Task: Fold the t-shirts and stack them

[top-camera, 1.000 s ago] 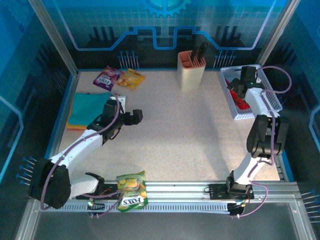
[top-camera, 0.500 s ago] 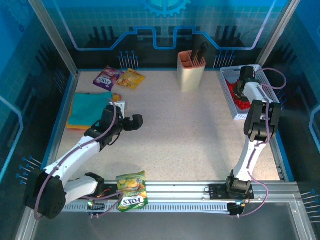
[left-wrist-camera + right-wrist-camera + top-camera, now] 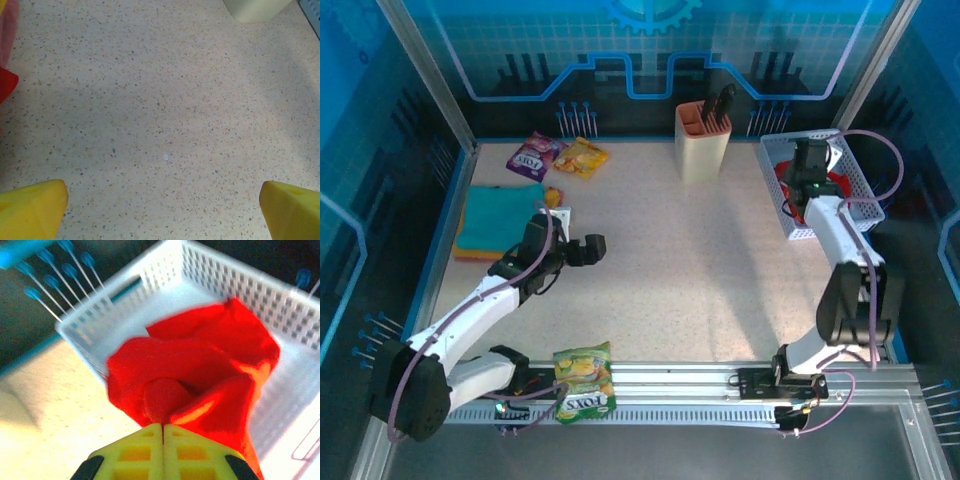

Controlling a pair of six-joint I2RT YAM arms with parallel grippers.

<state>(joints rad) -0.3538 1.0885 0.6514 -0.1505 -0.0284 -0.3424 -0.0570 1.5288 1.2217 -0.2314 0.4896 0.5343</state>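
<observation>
Inspector: How does the right gripper (image 3: 163, 426) stand?

Observer: Its yellow fingers are pressed together, pinching a fold of the red t-shirt (image 3: 200, 365). The shirt lies bunched in the white basket (image 3: 215, 270) at the far right of the worktop (image 3: 680, 270).

Inspector: And the left gripper (image 3: 162, 210)?

Observer: It is spread wide with nothing between its fingers, and it hovers over bare worktop left of centre.

Inspector: Any other shirts?

Observer: At least three, folded and stacked at the left edge. The teal t-shirt (image 3: 500, 215) lies on the orange-yellow t-shirt (image 3: 468, 253), of which an edge shows. That makes at least four shirts in all.

Inspector: Is there any writing?

Observer: "FOXS" reads on the green-yellow packet (image 3: 585, 385), which lies on the near rail (image 3: 720, 375). It also reads on the purple packet (image 3: 530, 158) at the far left. The print on the yellow packet (image 3: 582, 157) just beside that one is too small to read. Three packets are counted.

Inspector: What of the surroundings?

Observer: The worktop is beige and speckled. Blue wall panels (image 3: 620, 50) carry a circuit-line pattern. One beige knife block (image 3: 703, 145) stands at the back, a dark handle sticking up from it.
</observation>
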